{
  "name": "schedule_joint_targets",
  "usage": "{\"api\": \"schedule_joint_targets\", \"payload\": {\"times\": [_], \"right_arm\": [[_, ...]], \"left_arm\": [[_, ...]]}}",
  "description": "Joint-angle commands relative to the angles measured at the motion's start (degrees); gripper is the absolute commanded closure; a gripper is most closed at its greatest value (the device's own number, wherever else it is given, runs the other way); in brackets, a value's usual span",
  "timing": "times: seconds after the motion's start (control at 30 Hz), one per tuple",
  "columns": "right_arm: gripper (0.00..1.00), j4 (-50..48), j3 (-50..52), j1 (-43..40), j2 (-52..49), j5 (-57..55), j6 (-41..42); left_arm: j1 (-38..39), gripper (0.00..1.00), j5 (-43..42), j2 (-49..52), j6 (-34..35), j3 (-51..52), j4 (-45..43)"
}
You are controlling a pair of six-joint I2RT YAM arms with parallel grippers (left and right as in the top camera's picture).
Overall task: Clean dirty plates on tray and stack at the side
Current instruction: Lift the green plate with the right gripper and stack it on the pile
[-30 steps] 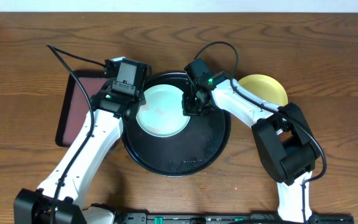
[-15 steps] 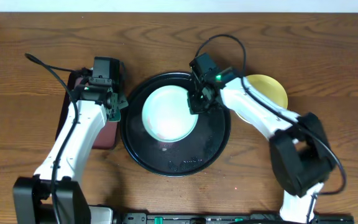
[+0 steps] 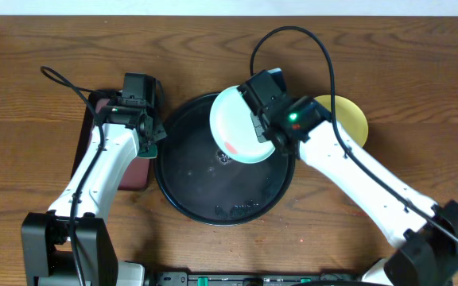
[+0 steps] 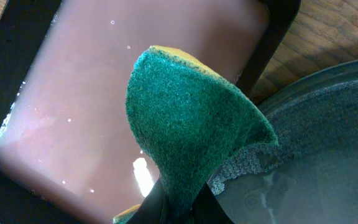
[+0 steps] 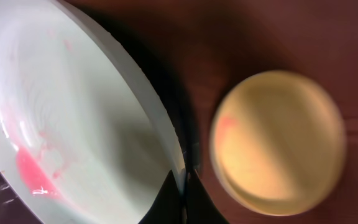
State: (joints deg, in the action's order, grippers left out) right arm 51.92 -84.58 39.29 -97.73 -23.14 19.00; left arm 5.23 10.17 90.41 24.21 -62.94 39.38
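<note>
My right gripper (image 3: 259, 121) is shut on the rim of a pale mint-green plate (image 3: 237, 127) and holds it tilted above the upper part of the round black tray (image 3: 213, 191). In the right wrist view the plate (image 5: 73, 106) carries a red smear (image 5: 33, 171), and the fingers (image 5: 182, 190) pinch its edge. A pale yellow plate (image 3: 350, 115) lies on the wood to the right of the tray, partly hidden by my right arm; it shows blurred (image 5: 278, 143) in the right wrist view. My left gripper (image 3: 151, 143) is shut on a green sponge (image 4: 191, 124).
A rectangular black-rimmed tray with a wet maroon inside (image 4: 104, 93) lies left of the round tray (image 4: 328, 143), and the sponge hangs over the gap between them. Wet streaks mark the round tray's floor. Bare wood tabletop (image 3: 388, 56) surrounds everything.
The right gripper has lifted the mint plate off the round tray, tilted it and carried it up and right. The left arm moved the sponge left, from the plate to the rectangular tray's edge.
</note>
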Motion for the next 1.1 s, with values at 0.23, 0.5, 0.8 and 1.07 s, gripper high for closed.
{"api": "schedule_joint_targets", "payload": {"times": [0.23,0.5,0.8,1.07], "right_arm": [[0.99,2.84,-0.07,12.04,4.15,-37.29,-1.07],[0.99,3.19,-0.07,16.35,4.15,-51.67,-1.03],[0.99,3.19,-0.07,15.65,4.15,-50.53,6.36],[0.99,3.63,-0.07,2.73,4.22,-17.44,6.67]], "left_arm": [[-0.35,0.92,-0.15,0.26,0.52,-0.07,0.04],[-0.35,0.92,-0.15,0.26,0.52,-0.07,0.04],[-0.35,0.92,-0.15,0.26,0.52,-0.07,0.09],[-0.35,0.92,-0.13,0.26,0.48,-0.07,0.26]]}}
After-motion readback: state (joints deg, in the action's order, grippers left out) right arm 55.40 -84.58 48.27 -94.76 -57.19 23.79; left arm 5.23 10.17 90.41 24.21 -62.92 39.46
